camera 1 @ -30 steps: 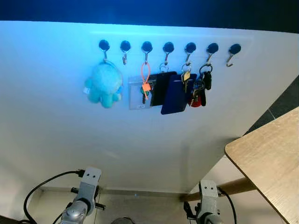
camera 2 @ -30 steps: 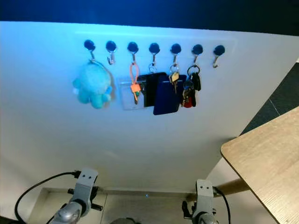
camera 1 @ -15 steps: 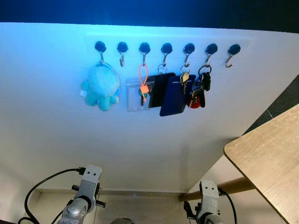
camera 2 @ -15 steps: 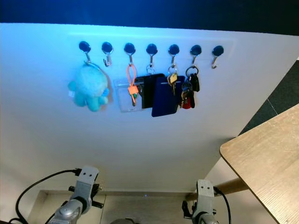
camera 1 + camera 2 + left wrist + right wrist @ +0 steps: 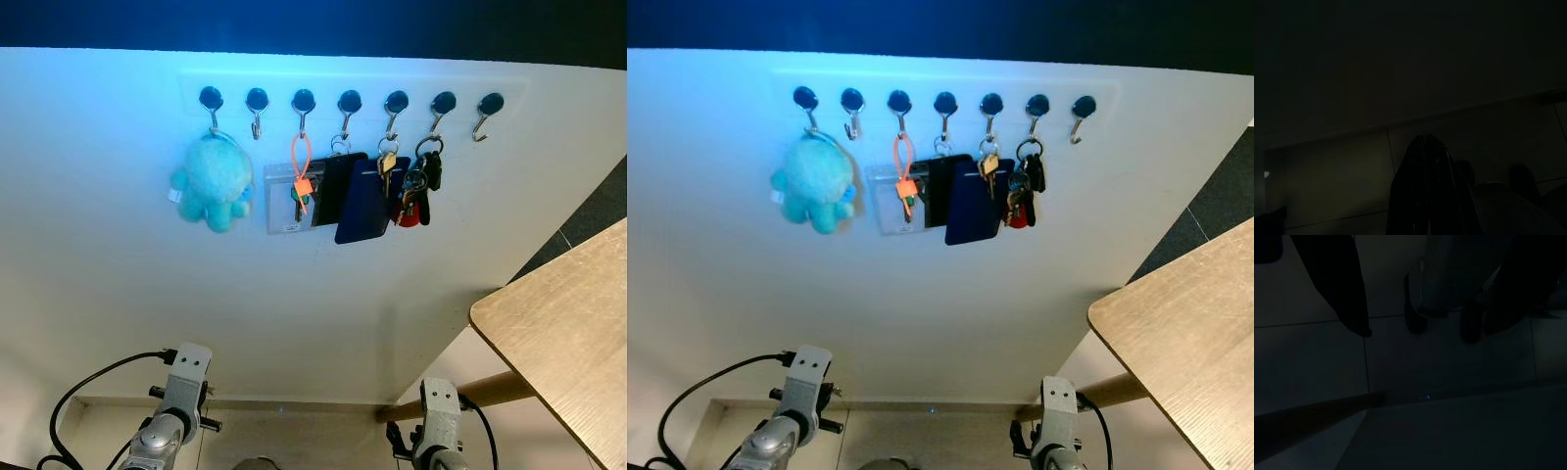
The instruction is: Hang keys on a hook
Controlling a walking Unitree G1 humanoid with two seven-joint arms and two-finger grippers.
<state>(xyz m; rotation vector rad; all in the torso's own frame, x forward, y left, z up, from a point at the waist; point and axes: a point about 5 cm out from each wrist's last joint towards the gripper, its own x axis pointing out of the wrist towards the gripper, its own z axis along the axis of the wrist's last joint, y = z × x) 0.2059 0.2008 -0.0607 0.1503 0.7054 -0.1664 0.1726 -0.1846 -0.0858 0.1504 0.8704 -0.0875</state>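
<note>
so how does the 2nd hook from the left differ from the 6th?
Load: the second hook hangs bare, while the sixth hook carries a bunch of keys with black fobs and a red piece.
Surroundings: the second hook sits between the hook with the teal plush toy and the one with the orange strap; the sixth sits beside the bare end hook.
Both share the dark round base and silver hook.

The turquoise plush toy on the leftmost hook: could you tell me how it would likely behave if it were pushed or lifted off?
The turquoise plush toy looks soft and fuzzy, so probably light and squashy. It dangles from the leftmost hook by a thin ring, so a push would likely swing it rather than slide it.
</note>
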